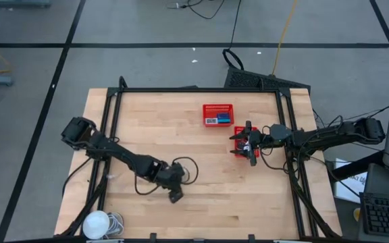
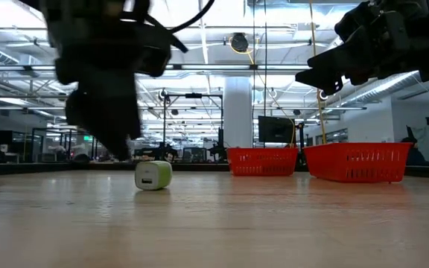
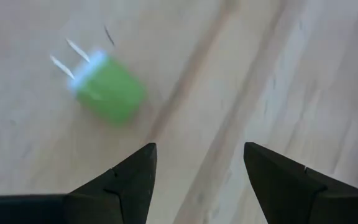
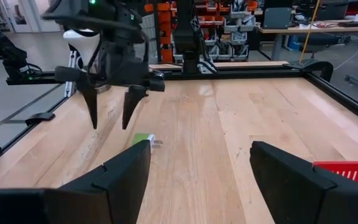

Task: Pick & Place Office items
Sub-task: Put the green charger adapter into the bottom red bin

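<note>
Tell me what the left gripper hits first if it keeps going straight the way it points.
Probably bare table. The left gripper points down at the wood with its fingers apart, and the green plug lies off to one side of that line, though depth is hard to judge.

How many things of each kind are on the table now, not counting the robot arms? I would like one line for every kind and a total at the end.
Red mesh baskets: 2, one toward the far edge holding some items, one under the right claw.
Green plug chargers: 1, lying on the wood by the left claw.
Total: 3
</note>
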Motion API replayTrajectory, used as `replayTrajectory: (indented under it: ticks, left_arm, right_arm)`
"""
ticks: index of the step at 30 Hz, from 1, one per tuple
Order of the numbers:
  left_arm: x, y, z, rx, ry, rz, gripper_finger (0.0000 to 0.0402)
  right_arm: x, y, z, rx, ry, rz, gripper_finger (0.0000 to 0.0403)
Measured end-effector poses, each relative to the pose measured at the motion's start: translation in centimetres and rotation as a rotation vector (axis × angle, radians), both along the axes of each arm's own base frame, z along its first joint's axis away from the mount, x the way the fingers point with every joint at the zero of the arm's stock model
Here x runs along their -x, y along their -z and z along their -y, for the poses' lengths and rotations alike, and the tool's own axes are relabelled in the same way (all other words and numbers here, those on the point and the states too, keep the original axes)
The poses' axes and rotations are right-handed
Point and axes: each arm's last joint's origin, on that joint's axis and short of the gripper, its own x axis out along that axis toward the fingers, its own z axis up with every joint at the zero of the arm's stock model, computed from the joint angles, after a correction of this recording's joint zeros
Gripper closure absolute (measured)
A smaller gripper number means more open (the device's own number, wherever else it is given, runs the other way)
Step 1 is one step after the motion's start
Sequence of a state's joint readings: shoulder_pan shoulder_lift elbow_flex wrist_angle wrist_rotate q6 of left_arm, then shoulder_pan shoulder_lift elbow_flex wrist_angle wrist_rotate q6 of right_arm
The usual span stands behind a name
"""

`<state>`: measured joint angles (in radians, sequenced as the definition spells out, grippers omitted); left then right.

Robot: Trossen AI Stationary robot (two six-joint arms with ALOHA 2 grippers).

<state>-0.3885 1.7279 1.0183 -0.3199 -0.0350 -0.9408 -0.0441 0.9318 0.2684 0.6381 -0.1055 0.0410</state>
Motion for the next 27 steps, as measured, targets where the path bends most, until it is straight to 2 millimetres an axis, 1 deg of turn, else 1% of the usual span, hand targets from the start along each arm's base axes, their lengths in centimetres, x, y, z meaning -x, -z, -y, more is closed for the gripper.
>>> replayTrajectory:
  ticks: [3,10,14,22,25,27]
  left_arm:
    - [-0.3,-0.1,-0.5,0.009,-0.073,0.019,0.0158]
    - [0.0,0.5,-2.5,0.049,-0.353,-0.103,0.0158]
    - [-0.4,0.4,-3.0,0.054,-0.377,-0.076,0.0158]
    - [-0.6,0.3,-3.5,0.000,-0.421,-0.043,0.0158]
    - [-0.8,0.9,-3.5,-0.005,-0.422,-0.048,0.0158]
    - [-1.0,1.6,-3.2,0.002,-0.413,-0.057,0.0158]
  right_arm:
    - [0.0,0.0,0.0,0.000,0.000,0.000,0.0140]
    - [0.0,0.0,0.0,0.000,0.003,0.000,0.0140]
    - [0.0,0.0,0.0,0.000,0.003,0.000,0.0140]
    - [0.0,0.0,0.0,0.000,0.003,0.000,0.0140]
    - [0.0,0.0,0.0,0.000,0.004,0.000,0.0140]
    - [0.0,0.0,0.0,0.000,0.004,0.000,0.0140]
